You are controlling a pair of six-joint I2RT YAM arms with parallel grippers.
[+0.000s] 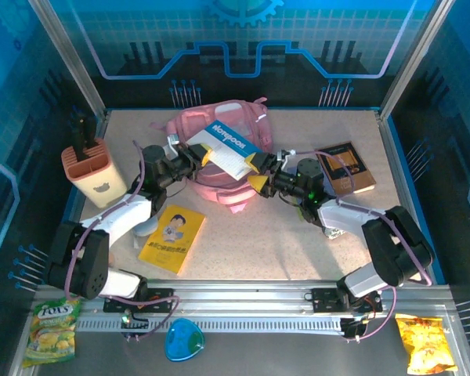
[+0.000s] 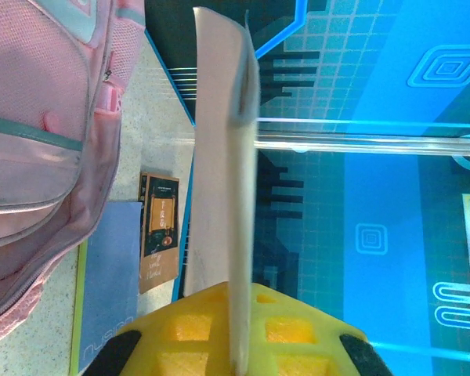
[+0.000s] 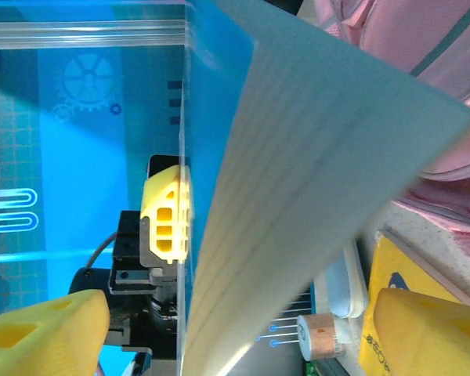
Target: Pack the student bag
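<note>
The pink student bag [image 1: 219,125] lies at the back middle of the table, its mesh side at the left of the left wrist view [image 2: 39,157]. A blue-and-white book [image 1: 229,147] hangs over it between both grippers. My left gripper [image 1: 207,155] is shut on the book's left edge, which shows edge-on [image 2: 223,157] between its yellow fingers [image 2: 239,313]. My right gripper [image 1: 257,172] stands open at the book's right end, the page block [image 3: 313,196] lying between its spread fingers [image 3: 235,337] without being pinched. The bag's opening is hidden under the book.
A brown book [image 1: 346,167] lies to the right of the bag and a yellow booklet [image 1: 171,237] at the front left. A peach pen holder [image 1: 92,168] stands at the left. Two snack bags [image 1: 53,327] [image 1: 421,343] and a blue item [image 1: 184,341] lie by the arm bases.
</note>
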